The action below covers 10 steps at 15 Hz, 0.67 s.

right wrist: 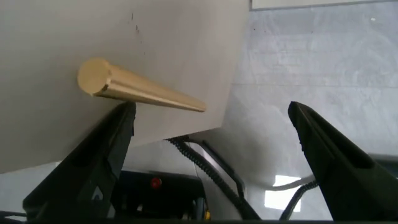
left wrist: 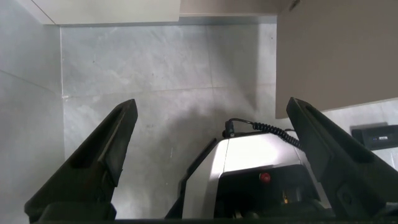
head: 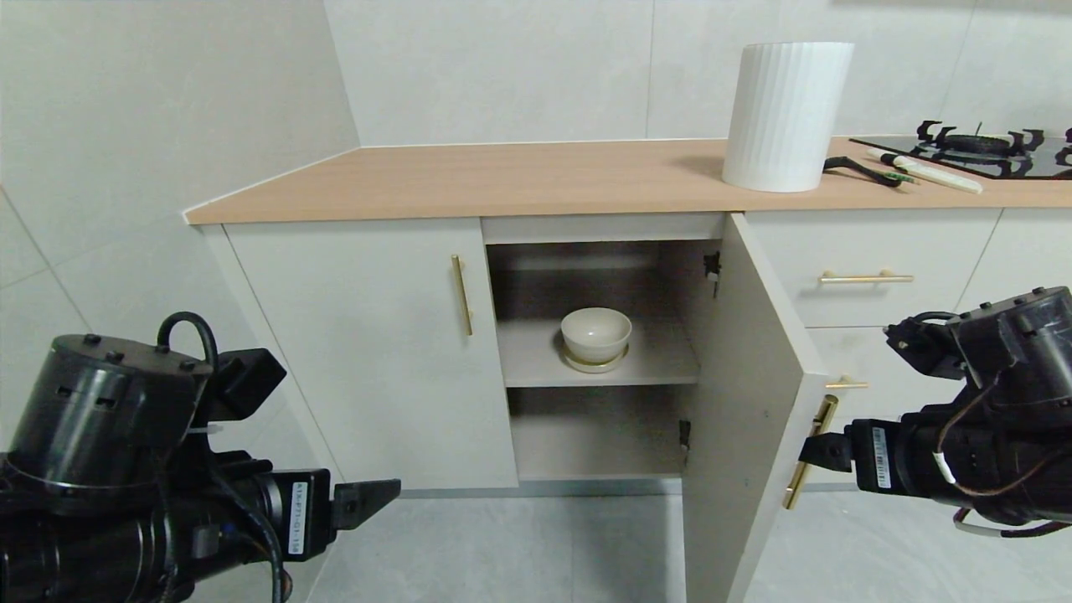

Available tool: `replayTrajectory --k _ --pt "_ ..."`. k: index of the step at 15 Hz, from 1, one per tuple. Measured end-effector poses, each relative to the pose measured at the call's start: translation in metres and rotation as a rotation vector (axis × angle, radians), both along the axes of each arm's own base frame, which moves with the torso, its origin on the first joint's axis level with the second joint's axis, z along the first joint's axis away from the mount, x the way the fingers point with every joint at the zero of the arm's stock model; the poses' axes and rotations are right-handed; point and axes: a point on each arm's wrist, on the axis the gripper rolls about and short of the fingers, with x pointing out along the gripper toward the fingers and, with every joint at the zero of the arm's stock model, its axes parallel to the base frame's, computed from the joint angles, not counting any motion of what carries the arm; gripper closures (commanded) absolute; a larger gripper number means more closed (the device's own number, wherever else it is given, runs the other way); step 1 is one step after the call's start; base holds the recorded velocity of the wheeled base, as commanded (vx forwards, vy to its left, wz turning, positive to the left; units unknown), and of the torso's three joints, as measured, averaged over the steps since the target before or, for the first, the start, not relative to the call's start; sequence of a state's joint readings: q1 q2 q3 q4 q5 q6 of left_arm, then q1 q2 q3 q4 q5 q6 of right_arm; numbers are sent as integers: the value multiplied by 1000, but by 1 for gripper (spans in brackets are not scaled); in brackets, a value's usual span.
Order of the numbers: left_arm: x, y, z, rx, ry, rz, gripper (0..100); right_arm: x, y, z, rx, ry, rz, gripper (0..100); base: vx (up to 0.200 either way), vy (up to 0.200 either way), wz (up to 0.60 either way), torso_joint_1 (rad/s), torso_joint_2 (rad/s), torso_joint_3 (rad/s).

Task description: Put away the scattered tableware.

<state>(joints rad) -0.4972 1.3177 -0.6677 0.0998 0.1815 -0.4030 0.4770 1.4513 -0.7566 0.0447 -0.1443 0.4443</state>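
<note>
Bowl [head: 595, 333] on shelf [head: 662, 356] — stowed. Cabinet door [head: 749, 394] open; right gripper [right wrist: 211, 112] spread, empty, beside handle [right wrist: 137, 87]. Left gripper [left wrist: 211, 107] spread, empty. Next, likely — swing door closed.

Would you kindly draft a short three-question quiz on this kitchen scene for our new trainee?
1. True or false: the bowl sits on the lower shelf.
2. The right end effector is closest to: A) the open door's handle; B) the white ribbed container; C) the stove.
3. Fill in: the left end effector has its fingers ____.
Key: 1 false, it is on the upper shelf; 2 A; 3 open.
</note>
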Motion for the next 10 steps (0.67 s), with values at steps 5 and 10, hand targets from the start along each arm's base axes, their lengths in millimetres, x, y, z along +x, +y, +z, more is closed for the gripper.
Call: replayTrajectory --k 5,10 --pt "0 0 1 0 -5 -1 0 8 13 -5 14 -33 37 0 0 0 0 0 0 0" --pt "-1 0 1 0 -7 -2 0 20 28 -11 37 -81 66 0 0 0 0 0 0 0"
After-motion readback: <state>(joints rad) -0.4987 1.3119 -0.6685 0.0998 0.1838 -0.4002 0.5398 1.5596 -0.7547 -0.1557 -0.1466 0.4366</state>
